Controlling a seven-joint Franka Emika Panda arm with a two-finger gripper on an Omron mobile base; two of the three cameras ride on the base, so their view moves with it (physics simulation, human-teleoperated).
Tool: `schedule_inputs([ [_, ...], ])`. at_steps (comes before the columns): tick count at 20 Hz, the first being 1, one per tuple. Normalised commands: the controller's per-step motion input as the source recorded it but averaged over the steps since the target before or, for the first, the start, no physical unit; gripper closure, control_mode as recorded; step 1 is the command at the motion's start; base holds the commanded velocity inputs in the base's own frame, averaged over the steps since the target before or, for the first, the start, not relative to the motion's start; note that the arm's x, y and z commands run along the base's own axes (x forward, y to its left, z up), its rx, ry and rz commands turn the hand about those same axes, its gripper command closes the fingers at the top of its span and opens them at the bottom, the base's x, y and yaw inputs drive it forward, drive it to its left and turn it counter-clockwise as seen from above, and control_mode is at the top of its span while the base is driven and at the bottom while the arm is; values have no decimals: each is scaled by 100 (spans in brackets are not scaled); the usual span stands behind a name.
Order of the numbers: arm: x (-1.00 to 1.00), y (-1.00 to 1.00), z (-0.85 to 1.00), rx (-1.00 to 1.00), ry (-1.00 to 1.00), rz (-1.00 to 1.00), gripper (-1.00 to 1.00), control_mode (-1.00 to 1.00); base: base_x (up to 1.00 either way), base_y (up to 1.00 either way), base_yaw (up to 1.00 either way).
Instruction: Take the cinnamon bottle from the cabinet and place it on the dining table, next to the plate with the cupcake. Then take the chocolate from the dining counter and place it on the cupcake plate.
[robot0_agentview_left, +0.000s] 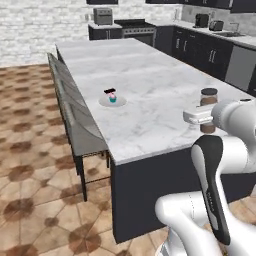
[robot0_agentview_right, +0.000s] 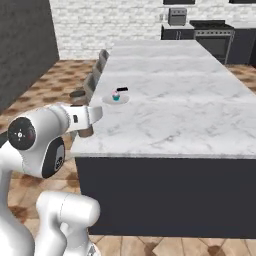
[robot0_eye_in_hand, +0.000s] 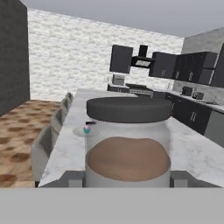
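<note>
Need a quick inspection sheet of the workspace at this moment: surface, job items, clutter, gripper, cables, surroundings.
Surface: dining table, white veined marble top on a dark base.
Job items: cinnamon bottle upright between the fingers, in front of the near end of the table, dark cap on. plate near the left edge, farther along the top, with the cupcake on it. A small dark item, probably the chocolate, is right by the cupcake; contact unclear.
Clutter: nothing seen.
Gripper: gripper shut on the bottle's lower body.
Cables: nothing seen.
Surroundings: stools along the table's left side, stove and dark cabinets behind, brick wall, tiled floor.
</note>
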Motion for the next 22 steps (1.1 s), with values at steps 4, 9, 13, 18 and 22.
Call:
schedule_inputs([
  [4, 0, 0, 0, 0, 0, 0, 100, 100, 0, 100, -51],
  [9, 0, 0, 0, 0, 0, 0, 100, 100, 0, 100, -52],
  [13, 0, 0, 0, 0, 0, 0, 100, 100, 0, 100, -53],
  [18, 0, 0, 0, 0, 0, 0, 100, 100, 2, 100, -49],
  [22, 0, 0, 0, 0, 0, 0, 100, 100, 20, 100, -46],
])
